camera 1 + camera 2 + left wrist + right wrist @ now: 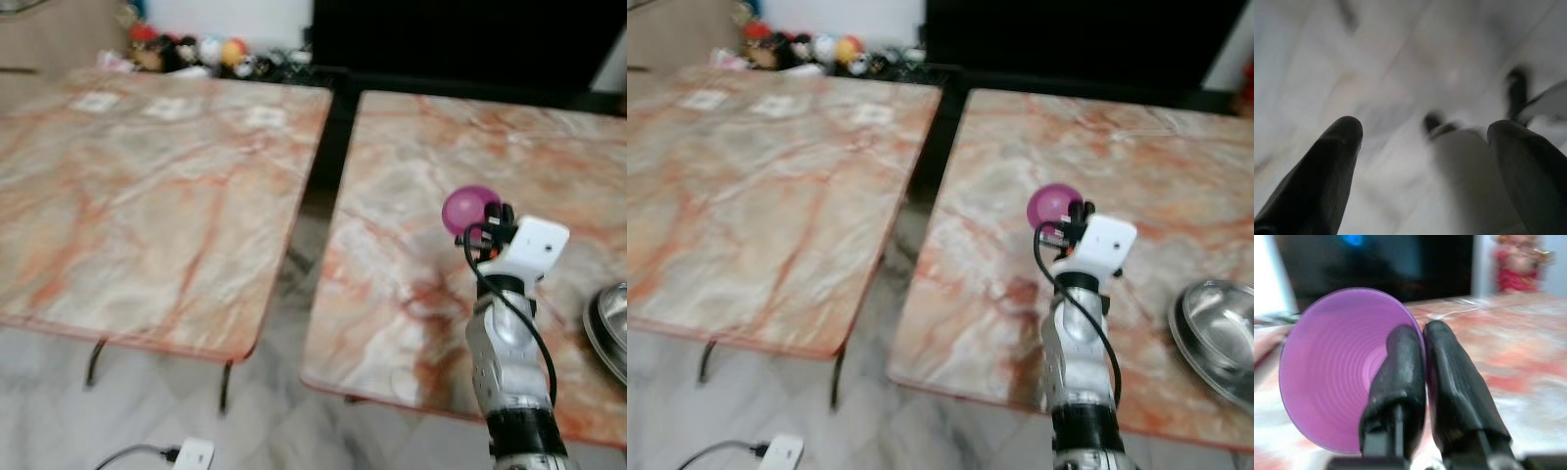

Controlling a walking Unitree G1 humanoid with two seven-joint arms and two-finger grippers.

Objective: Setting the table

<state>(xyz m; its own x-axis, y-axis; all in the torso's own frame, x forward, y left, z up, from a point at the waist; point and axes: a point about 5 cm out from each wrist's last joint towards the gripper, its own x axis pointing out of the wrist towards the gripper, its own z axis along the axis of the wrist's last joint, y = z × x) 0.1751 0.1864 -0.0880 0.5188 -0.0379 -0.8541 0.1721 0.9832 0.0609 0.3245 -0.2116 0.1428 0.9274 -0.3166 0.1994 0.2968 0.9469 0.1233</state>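
One purple cup (pixel 1337 367) sits pinched in the right end effector (pixel 1424 340).

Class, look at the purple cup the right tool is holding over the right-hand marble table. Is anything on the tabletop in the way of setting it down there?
Nothing visible blocks it. The right tool pinches the purple cup by its rim above bare marble table. The metal bowl sits apart, toward the table's right edge.

Purple cup (pixel 1337 367), orange-veined marble tables (pixel 147 196), silver bowl (pixel 1215 328)

Two marble tables (pixel 147 196) on pale tiled floor (pixel 274 421).
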